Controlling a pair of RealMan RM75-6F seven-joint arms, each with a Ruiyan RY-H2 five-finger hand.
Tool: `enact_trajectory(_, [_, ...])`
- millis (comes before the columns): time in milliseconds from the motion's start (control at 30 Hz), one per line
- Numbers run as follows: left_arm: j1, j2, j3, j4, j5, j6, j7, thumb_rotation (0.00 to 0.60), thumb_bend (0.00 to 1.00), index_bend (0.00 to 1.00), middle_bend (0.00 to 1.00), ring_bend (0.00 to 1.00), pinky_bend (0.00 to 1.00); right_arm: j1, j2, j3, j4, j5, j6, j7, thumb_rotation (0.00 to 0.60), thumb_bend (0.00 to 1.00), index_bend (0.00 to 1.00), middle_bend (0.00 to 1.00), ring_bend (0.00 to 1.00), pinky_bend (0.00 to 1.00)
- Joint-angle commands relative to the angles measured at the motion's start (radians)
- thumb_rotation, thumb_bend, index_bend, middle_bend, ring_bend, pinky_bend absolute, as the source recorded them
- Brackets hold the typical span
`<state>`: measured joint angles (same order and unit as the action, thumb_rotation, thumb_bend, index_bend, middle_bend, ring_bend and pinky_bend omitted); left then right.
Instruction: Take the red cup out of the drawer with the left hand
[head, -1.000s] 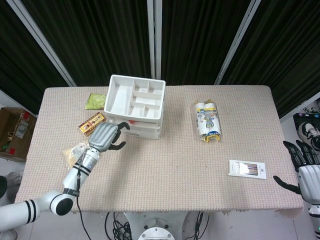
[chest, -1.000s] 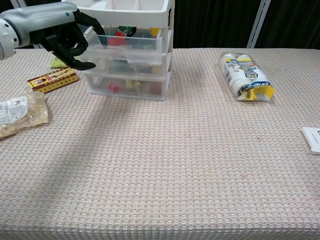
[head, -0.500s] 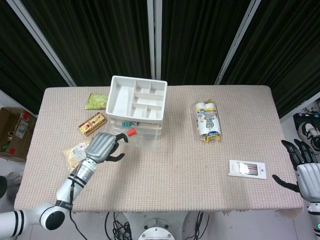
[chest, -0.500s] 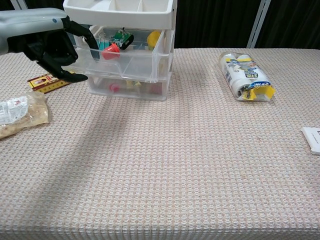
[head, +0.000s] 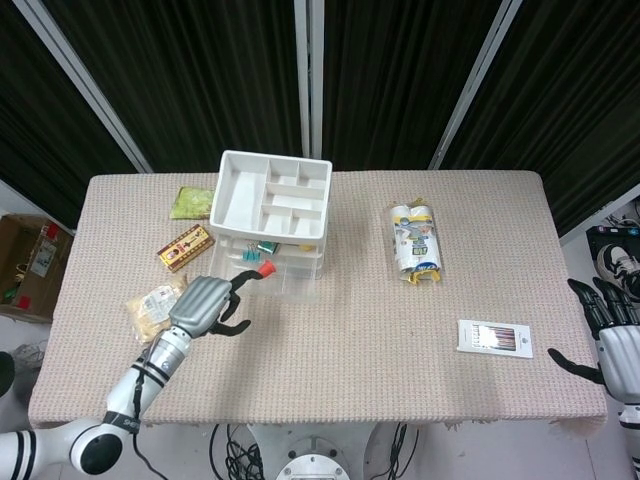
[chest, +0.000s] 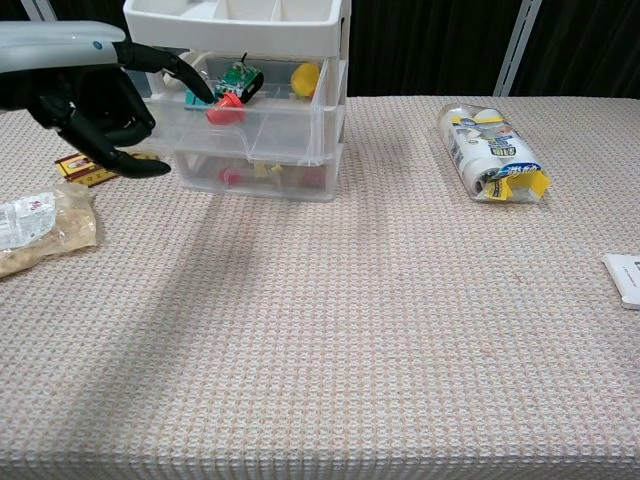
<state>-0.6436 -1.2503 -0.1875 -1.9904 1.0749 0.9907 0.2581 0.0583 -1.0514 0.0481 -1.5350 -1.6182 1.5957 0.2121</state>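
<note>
The red cup lies in the pulled-out top drawer of the clear drawer unit with a white top tray. My left hand hovers at the drawer's front left corner with fingers spread; one fingertip reaches over the drawer's rim right beside the cup. It holds nothing. Off the table's right edge my right hand hangs with fingers apart and empty.
A green clip and a yellow item share the drawer. A snack bag and a red-yellow box lie left of the hand. A wipes pack and a white card box lie to the right.
The top drawer has slid out toward the table's front as my left hand drew back, and the red cup has come into the open. The right hand has barely moved.
</note>
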Motion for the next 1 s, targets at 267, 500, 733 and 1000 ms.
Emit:
enact_trajectory(267, [-0.004,0.153,-0.023,-0.068,0.149,0.044,0.010,0.600,0.25,0.31,0.84,0.93,1.00,-0.006,0.006,-0.001,-0.008,-0.006,0.012,-0.008,0.600,0.04,0.00,0.13,0.00,0.07])
enact_trajectory(500, [-0.154,0.123,-0.070,0.142,0.277,-0.047,0.114,0.600,0.25,0.39,0.86,0.93,1.00,-0.016,0.013,-0.007,-0.033,-0.019,0.028,-0.036,0.600,0.04,0.00,0.13,0.00,0.07])
enact_trajectory(733, [-0.266,0.059,-0.043,0.309,0.334,-0.163,0.176,0.600,0.26,0.38,0.86,0.93,1.00,-0.030,0.017,-0.010,-0.045,-0.005,0.031,-0.051,0.600,0.04,0.00,0.13,0.00,0.07])
enact_trajectory(1000, [-0.313,0.024,-0.026,0.373,0.314,-0.219,0.141,0.600,0.24,0.37,0.85,0.93,1.00,-0.036,0.012,-0.009,-0.040,0.016,0.019,-0.051,0.600,0.04,0.00,0.13,0.00,0.07])
